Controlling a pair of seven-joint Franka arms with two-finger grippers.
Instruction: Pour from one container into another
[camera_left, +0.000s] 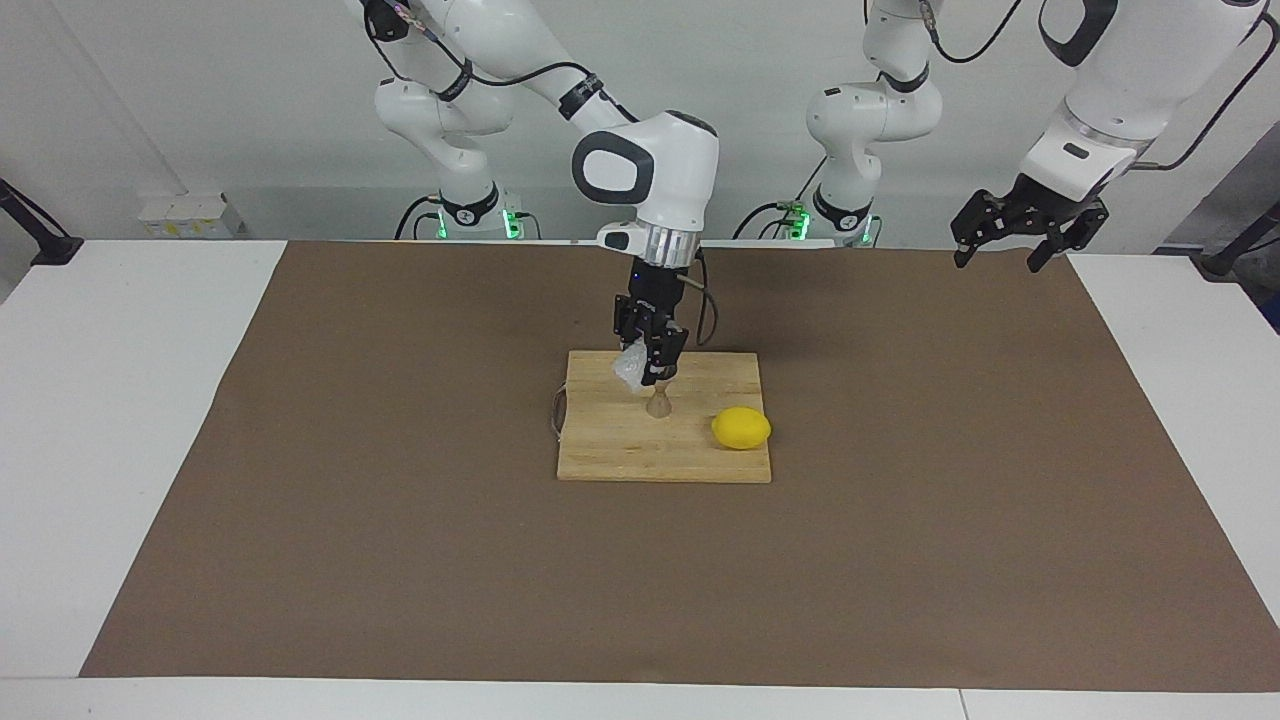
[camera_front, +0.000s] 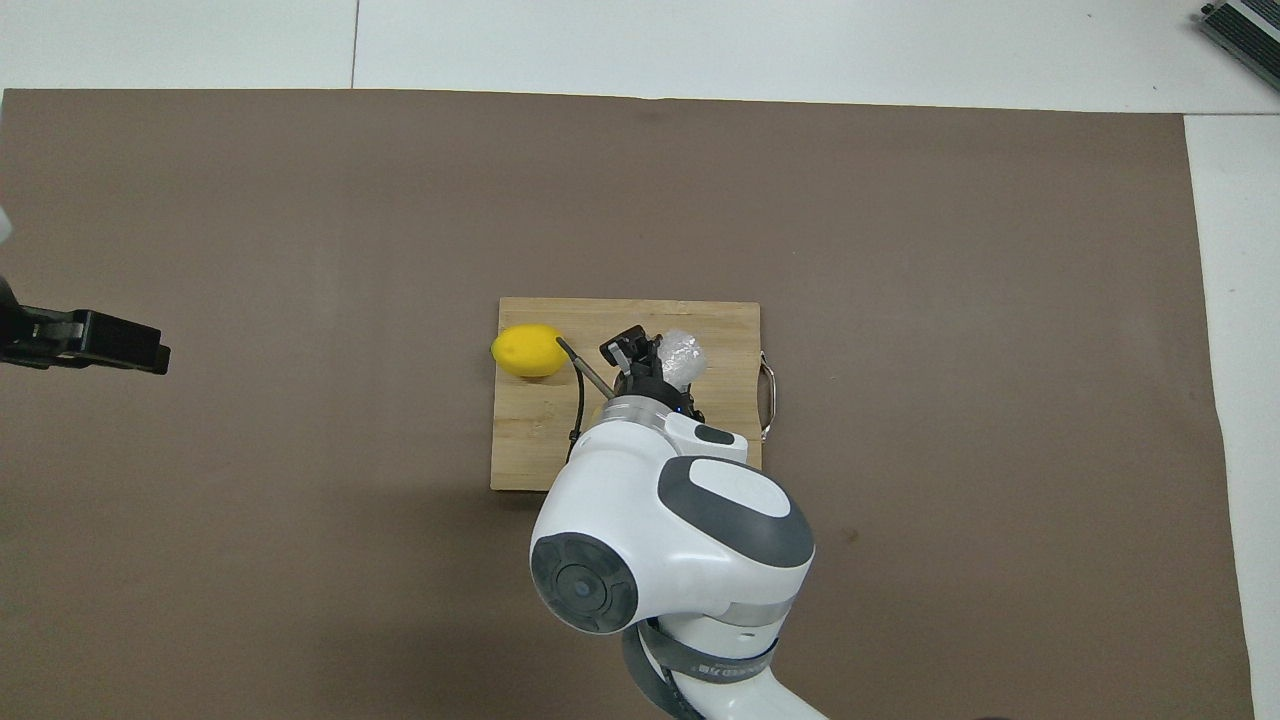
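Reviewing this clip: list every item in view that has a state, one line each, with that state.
glass cup: held tilted over the jigger by the right gripper
jigger: upright on the cutting board
lemon: resting on the cutting board, untouched
right gripper: shut on the glass cup
left gripper: open, empty, waiting over the table edge

On your bench (camera_left: 130, 420) the mat (camera_left: 400, 560) carries the cutting board (camera_left: 610, 450) at its middle. The jigger (camera_left: 658, 405) stands on the board, with the lemon (camera_left: 741, 428) beside it toward the left arm's end. The right gripper (camera_left: 650, 372) hangs over the jigger, holding the glass cup (camera_left: 627, 366) tilted above it. The left gripper (camera_left: 1012, 236) hangs over the mat's corner, well apart.
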